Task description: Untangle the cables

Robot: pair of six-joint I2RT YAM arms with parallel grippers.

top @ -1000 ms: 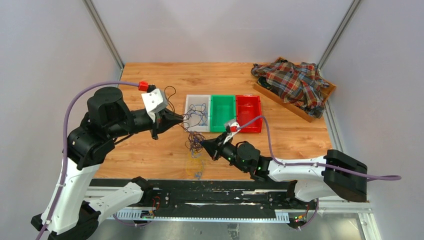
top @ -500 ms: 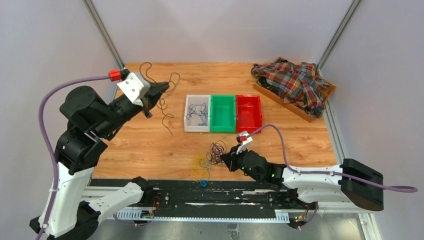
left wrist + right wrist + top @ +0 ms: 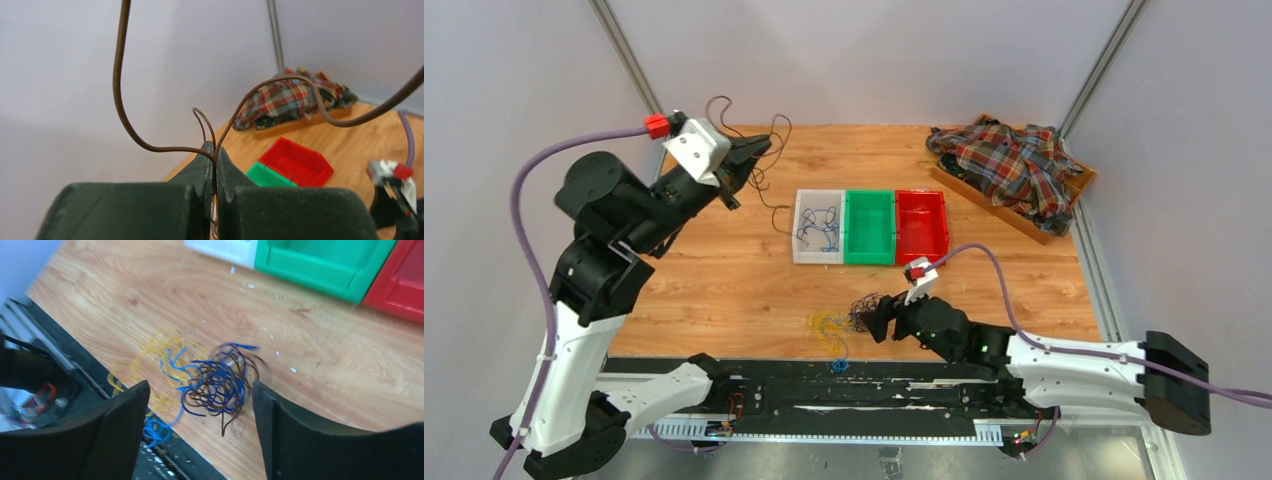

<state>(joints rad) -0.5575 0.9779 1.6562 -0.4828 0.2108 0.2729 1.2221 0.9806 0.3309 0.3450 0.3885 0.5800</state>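
Pale grey walls (image 3: pixel 874 60) with metal corner posts enclose a bench (image 3: pixel 724 280) of orange-brown wood grain. At the far right corner, a crumpled plaid shirt (image 3: pixel 1009 165) in red, dark and cream lies heaped on a shallow wooden tray (image 3: pixel 964 187). Three rectangular plastic bins stand touching in a row at mid-bench: white bin (image 3: pixel 798 232), green bin (image 3: pixel 869 225), red bin (image 3: pixel 921 225). Thin blue wires (image 3: pixel 822 225) lie looped in the white one.

The cables (image 3: pixel 215 382) sit at the near edge of the bench as a loose clump of thin blue and dark brown loops, with yellow strands (image 3: pixel 160 347) spread flat just beside it.

The right hand (image 3: pixel 200 390) is low over the clump, fingers apart, gripping nothing.

The left hand (image 3: pixel 214 150) is raised at the far left, fingers together and clamped on a single brown wire (image 3: pixel 120 75), smooth and round, which curves upward on both sides of the grip.
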